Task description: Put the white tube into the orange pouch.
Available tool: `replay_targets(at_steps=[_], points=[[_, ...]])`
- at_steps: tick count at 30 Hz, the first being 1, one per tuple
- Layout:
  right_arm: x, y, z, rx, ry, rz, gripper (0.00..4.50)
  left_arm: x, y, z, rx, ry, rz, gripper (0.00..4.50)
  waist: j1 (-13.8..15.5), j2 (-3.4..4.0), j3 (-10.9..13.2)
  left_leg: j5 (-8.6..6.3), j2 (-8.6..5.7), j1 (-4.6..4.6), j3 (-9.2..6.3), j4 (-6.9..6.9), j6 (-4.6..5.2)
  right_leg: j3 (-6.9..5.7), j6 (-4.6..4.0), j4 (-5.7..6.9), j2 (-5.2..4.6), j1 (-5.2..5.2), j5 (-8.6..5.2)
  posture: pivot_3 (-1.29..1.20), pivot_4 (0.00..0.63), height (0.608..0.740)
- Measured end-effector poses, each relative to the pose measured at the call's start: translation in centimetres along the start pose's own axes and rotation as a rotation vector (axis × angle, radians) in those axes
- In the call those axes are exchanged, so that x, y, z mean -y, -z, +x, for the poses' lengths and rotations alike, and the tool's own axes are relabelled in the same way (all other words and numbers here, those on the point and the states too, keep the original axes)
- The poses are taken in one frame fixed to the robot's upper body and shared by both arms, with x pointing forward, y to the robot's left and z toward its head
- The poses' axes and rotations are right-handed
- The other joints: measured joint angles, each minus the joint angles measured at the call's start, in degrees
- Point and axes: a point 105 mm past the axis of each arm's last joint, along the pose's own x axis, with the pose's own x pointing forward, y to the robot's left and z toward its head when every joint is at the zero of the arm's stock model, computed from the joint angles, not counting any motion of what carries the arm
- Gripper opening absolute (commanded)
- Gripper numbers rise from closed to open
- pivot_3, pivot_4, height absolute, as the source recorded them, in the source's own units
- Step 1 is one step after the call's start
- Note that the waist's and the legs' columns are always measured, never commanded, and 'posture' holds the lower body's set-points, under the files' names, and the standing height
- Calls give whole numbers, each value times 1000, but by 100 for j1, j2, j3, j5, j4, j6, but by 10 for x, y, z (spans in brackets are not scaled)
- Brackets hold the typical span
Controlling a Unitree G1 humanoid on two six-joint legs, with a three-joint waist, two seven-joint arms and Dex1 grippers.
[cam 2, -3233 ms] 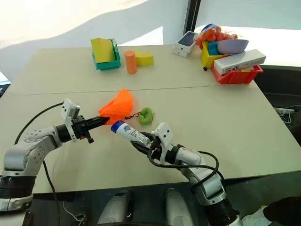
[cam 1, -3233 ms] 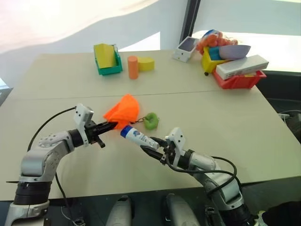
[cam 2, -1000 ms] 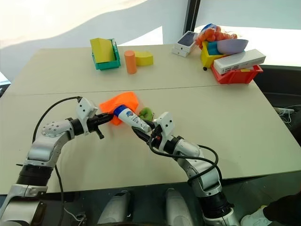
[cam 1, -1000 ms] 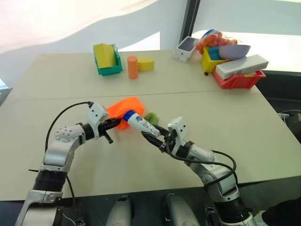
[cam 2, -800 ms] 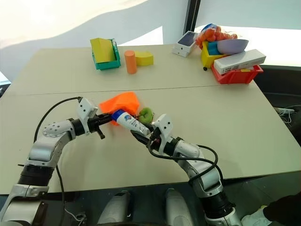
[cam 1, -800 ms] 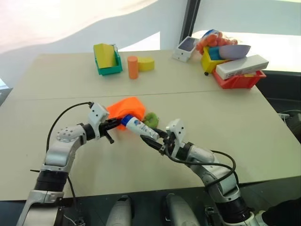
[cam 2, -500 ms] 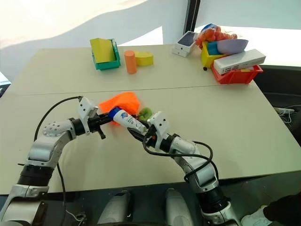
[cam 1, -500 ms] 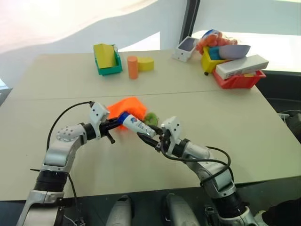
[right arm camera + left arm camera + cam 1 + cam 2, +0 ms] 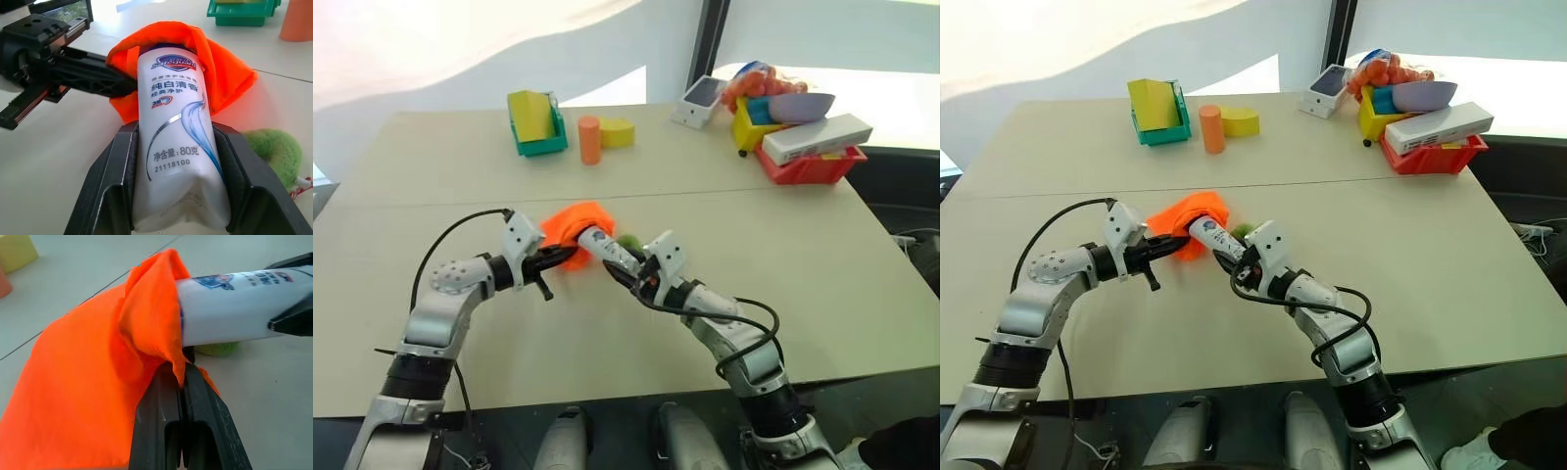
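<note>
right wrist view: the right pincer [image 9: 173, 196] grips the one white tube [image 9: 176, 147], its capped end already tucked inside the mouth of the one orange pouch [image 9: 220, 73]. the left pincer [image 9: 178, 382] is clamped on the pouch's lip, near the middle of the worktop [image 9: 803, 245]. most of the tube is still outside.
</note>
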Motion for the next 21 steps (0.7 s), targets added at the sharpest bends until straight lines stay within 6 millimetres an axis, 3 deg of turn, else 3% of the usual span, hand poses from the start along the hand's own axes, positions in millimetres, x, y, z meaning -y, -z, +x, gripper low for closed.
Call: replay_targets(at_steps=[6,15,18,21], points=[[9,4,6,-45,66,-10,1690,11,2,7,-22,33,60,0,4,0,0,0,0,0,0,1,0,0,-4,0,-1,0,-1,0,150,740],[5,-2,14,-83,27,-99,1690,36,-2,21,-16,115,108,0,-16,1,0,0,0,0,1,0,0,0,1,2,1,-2,2,0,150,740],[8,-13,24,-88,50,-130,1690,44,-3,22,-16,139,123,0,-21,1,0,0,0,2,0,0,0,1,2,12,1,-4,2,0,150,740],[8,-9,32,-125,78,-146,1690,52,-2,23,-19,162,125,0,-9,1,0,0,0,1,-1,-1,0,0,3,15,1,-7,1,0,150,740]])
